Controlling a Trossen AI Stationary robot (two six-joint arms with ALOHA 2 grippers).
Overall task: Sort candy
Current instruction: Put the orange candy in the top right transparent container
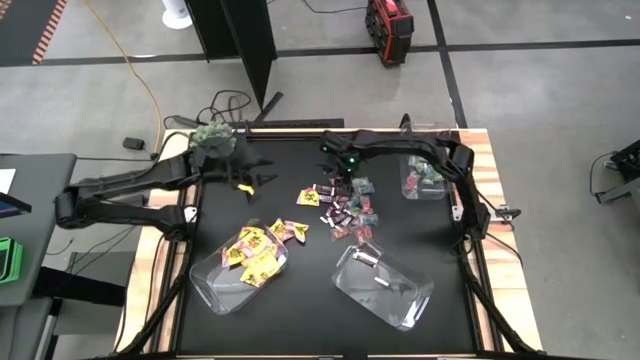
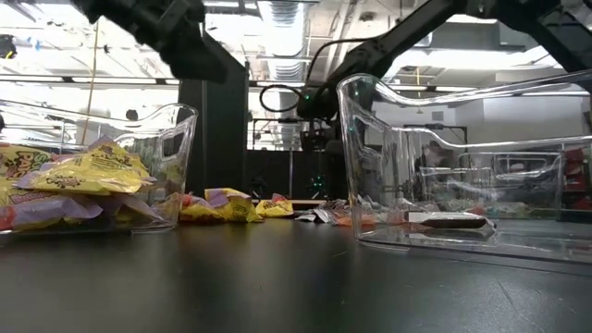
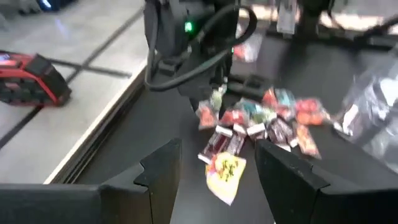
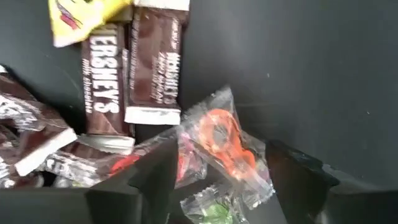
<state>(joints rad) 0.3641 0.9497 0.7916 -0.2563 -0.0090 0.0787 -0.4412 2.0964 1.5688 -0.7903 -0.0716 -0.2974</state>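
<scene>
While both arms reach in over the black table (image 1: 420, 330), high view shows the left arm stretched flat from 9 o'clock toward centre, its left gripper (image 1: 243, 187) at about 10 o'clock of the mat w/ nothing between the fingers. Right arm bends in from the 2 o'clock corner, elbow by the far-right bin (image 1: 424, 190), right gripper (image 1: 343, 170) pointing down at the 12 o'clock edge of the loose candy pile (image 1: 340, 205) mid-table. Near-left bin (image 1: 215, 285) at 7 o'clock is heaped w/ yellow packets; near-right bin (image 1: 400, 300) at 5 o'clock has a couple of dark bars; far-right bin holds teal-and-pink pieces.

Low view: yellow packets piled in the left bin, the pile low on the mat btwn the two near bins, one dark bar (image 2: 453, 220) flat on the right bin's floor. Arms come in from above; fingers not readable here.

Left wrist view: fingers (image 3: 158, 177) set apart, nothing btwn them, a yellow packet lying beyond on the mat. Other arm's gripper sits over the pile beyond.

Right wrist view: fingers (image 4: 152, 171) spread wide, low over the pile, straddling a clear-wrapped orange sweet (image 4: 224, 140); two Hershey's bars (image 4: 134, 68) lie side by side just beyond, touching.
</scene>
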